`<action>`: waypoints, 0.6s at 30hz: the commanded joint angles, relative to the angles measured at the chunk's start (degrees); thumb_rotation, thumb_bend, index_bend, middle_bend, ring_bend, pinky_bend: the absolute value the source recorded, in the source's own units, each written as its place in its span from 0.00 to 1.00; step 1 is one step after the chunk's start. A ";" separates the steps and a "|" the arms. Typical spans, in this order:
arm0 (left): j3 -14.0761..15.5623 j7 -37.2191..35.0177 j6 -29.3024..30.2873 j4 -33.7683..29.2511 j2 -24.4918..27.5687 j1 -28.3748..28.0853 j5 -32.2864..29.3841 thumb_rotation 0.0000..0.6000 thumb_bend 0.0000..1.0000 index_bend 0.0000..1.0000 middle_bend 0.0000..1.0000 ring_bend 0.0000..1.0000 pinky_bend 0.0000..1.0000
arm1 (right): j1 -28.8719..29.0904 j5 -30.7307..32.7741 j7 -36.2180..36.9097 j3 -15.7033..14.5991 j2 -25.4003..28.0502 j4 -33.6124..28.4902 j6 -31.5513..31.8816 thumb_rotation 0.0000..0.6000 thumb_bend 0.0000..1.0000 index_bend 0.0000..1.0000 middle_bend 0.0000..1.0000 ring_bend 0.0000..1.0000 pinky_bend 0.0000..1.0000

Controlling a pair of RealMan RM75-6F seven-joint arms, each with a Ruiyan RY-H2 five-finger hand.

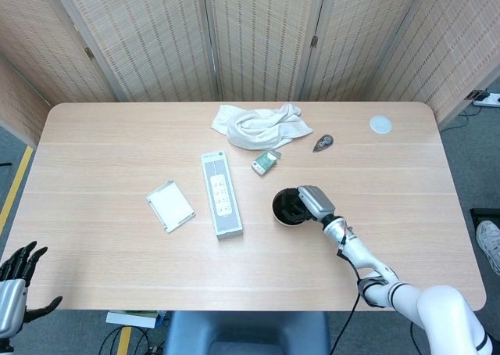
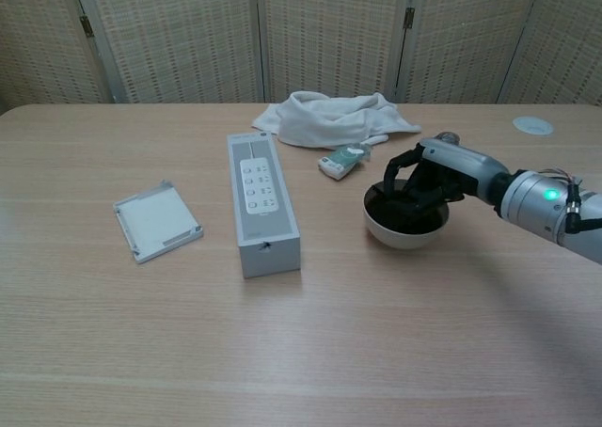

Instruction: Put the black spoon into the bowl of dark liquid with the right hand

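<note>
A white bowl [image 2: 405,232] of dark liquid [image 1: 286,207] stands on the table right of centre. My right hand [image 2: 425,170] arches over the bowl's right side, its dark fingers [image 2: 392,167] curled down toward the liquid. In the head view the right hand [image 1: 312,200] covers the bowl's right rim. I cannot make out the black spoon against the black fingers and dark liquid, nor whether the hand holds it. My left hand [image 1: 17,281] hovers above the table's near left corner, fingers apart and holding nothing.
A long white power-strip box [image 2: 260,199] lies left of the bowl, with a small white tray [image 2: 156,220] further left. Behind the bowl lie a small green-white packet [image 2: 341,160], a crumpled white cloth [image 2: 334,118], a small grey object [image 1: 323,143] and a white disc [image 2: 533,125].
</note>
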 commanded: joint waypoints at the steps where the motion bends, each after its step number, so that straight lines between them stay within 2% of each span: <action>1: 0.01 0.02 0.01 0.01 -0.01 0.04 -0.05 1.00 0.17 0.15 0.07 0.09 0.16 | -0.24 0.09 0.28 0.19 0.29 0.02 0.51 1.00 0.50 0.77 0.96 1.00 1.00; 2: 0.03 0.01 0.00 0.01 -0.01 0.05 -0.06 1.00 0.17 0.15 0.07 0.09 0.16 | -0.37 0.02 0.46 0.13 0.52 -0.23 0.68 1.00 0.47 0.77 0.96 1.00 1.00; 4: 0.05 0.02 -0.01 -0.01 -0.03 0.04 -0.02 1.00 0.17 0.15 0.07 0.09 0.16 | -0.66 -0.05 0.54 0.09 0.91 -0.75 1.16 1.00 0.32 0.72 0.96 1.00 1.00; 5: 0.05 0.02 0.00 0.01 -0.03 0.03 0.02 1.00 0.17 0.15 0.07 0.09 0.16 | -0.86 -0.12 0.45 0.05 1.07 -1.03 1.56 1.00 0.23 0.66 0.96 1.00 1.00; 7: 0.03 0.01 -0.02 -0.02 0.00 -0.01 0.07 1.00 0.17 0.15 0.07 0.09 0.16 | -1.31 -0.32 0.31 -0.14 1.72 -1.95 2.26 1.00 0.14 0.53 0.96 1.00 1.00; 12: -0.05 -0.05 -0.25 -0.23 0.07 -0.27 0.21 1.00 0.17 0.15 0.07 0.09 0.16 | -2.59 0.27 0.18 -0.05 4.38 -5.91 3.00 1.00 0.12 0.22 0.95 1.00 1.00; 14: -0.13 -0.07 -0.26 -0.28 0.06 -0.43 0.42 1.00 0.17 0.15 0.07 0.09 0.16 | -3.12 0.49 -0.27 0.09 5.57 -7.52 3.56 1.00 0.12 0.16 0.94 1.00 1.00; 18: -0.52 -0.16 -0.19 -0.47 0.16 -0.85 0.71 1.00 0.17 0.15 0.07 0.09 0.16 | -4.66 0.65 -2.30 0.42 8.84 -11.72 6.05 1.00 0.12 0.13 0.93 1.00 1.00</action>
